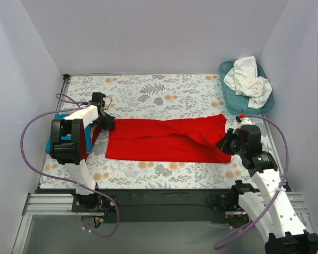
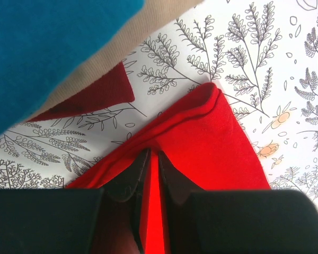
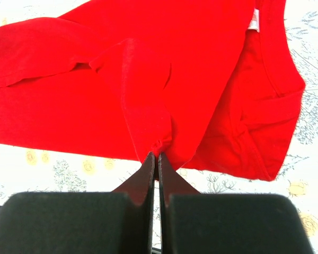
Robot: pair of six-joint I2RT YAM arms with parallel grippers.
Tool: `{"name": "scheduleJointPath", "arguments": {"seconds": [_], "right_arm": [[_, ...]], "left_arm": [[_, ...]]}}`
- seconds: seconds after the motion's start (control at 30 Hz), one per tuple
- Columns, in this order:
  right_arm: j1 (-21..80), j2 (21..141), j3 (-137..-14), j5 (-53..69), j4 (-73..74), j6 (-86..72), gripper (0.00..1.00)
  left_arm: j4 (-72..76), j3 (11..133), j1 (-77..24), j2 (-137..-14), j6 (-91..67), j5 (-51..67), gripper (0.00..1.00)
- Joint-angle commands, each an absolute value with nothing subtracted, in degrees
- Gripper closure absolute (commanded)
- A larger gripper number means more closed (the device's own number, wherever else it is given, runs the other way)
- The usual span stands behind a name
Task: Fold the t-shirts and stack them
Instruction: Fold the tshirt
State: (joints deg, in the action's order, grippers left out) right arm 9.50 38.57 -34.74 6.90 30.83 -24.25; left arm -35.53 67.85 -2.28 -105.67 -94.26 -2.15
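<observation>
So, the left fingers [image 2: 146, 159] are clenched on a fold at the left end of the red shirt [image 1: 164, 140], and the right fingers [image 3: 151, 163] pinch a bunched fold on its near edge toward the right end. That shirt lies spread left to right across the near middle of the table [image 1: 148, 90]. A blue shirt [image 2: 42, 42] sits just left of it, under the left arm. White shirts [image 1: 249, 79] are heaped in a basket [image 1: 229, 100] at the far right corner.

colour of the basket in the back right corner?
Teal. The basket holds white t-shirts; the top external view shows it best.
</observation>
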Motion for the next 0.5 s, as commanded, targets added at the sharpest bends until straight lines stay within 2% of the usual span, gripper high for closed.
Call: {"name": "scheduleJointPath", "arguments": {"seconds": [0.0, 0.1, 0.17, 0.2, 0.3, 0.47], "right_arm": [[9.6, 37.2, -35.1, 5.5, 32.1, -24.6, 0.99], [9.7, 38.0, -33.6, 6.4, 32.1, -24.3, 0.99], [9.7, 37.8, -31.6, 8.5, 31.5, -24.6, 0.92], [9.7, 37.5, -31.6, 9.0, 31.6, -24.9, 0.74], [9.7, 37.1, -32.1, 9.3, 31.5, -25.1, 0.44], [10.7, 42.4, -35.1, 7.3, 28.8, -23.3, 0.39]], "left_arm": [[-35.7, 68.4, -1.5, -105.2, -93.4, -3.0, 0.91], [-35.7, 68.6, -1.3, -105.6, -93.3, -2.9, 0.91], [-35.7, 68.8, -1.2, -105.7, -93.3, -2.8, 0.9], [-35.7, 69.0, -1.2, -105.7, -93.2, -2.8, 0.91], [-35.8, 69.2, -1.2, -105.7, -93.1, -2.5, 0.9], [-35.5, 69.2, -1.2, -105.4, -92.9, -1.6, 0.9]]}}
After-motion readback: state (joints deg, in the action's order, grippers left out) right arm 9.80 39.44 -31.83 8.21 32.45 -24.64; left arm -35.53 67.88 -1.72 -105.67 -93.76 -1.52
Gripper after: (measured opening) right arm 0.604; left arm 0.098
